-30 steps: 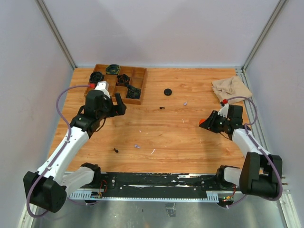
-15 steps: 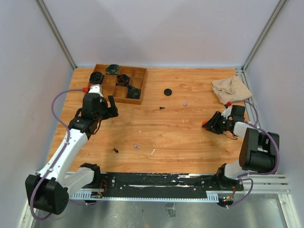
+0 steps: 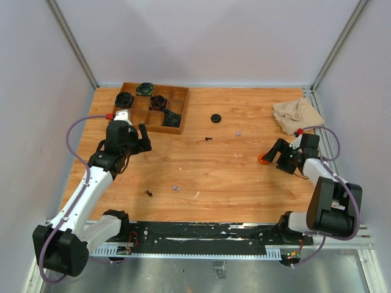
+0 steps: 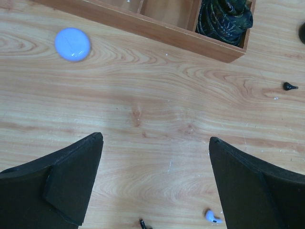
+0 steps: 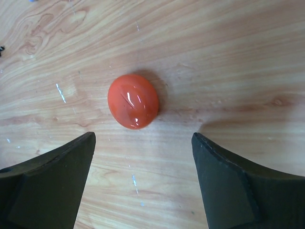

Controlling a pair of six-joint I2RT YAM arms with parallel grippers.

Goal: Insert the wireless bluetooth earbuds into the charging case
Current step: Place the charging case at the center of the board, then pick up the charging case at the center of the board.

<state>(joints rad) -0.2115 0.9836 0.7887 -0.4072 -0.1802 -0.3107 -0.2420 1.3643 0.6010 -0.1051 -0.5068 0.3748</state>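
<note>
Seen from above, a wooden table (image 3: 232,177) carries two robot arms. The left gripper (image 3: 143,135) hangs above the boards with its fingers spread wide and nothing between them. In its wrist view the left gripper (image 4: 155,138) faces a wooden compartment tray (image 4: 143,28) just ahead, with dark items in the tray's right-hand corner. A pale blue-lavender round case (image 4: 72,44) lies ahead and to the left of the fingers, beside the tray's wall. A black earbud (image 4: 289,86) lies ahead and well to the right. Back toward the wrist lie a lavender earbud (image 4: 212,217) by the right finger and a second black earbud (image 4: 142,223) between the fingers, partly cut off by the frame edge. In the overhead view a black round case (image 3: 215,118) sits well to the right of this gripper, and another lavender earbud (image 3: 237,132) lies further right. The right gripper (image 3: 276,152) sits low over the table, with a beige cloth (image 3: 297,114) behind it. Its fingers are apart, and an orange-red round case (image 5: 133,108) rests on the wood just ahead of the opening, touching neither finger.
</note>
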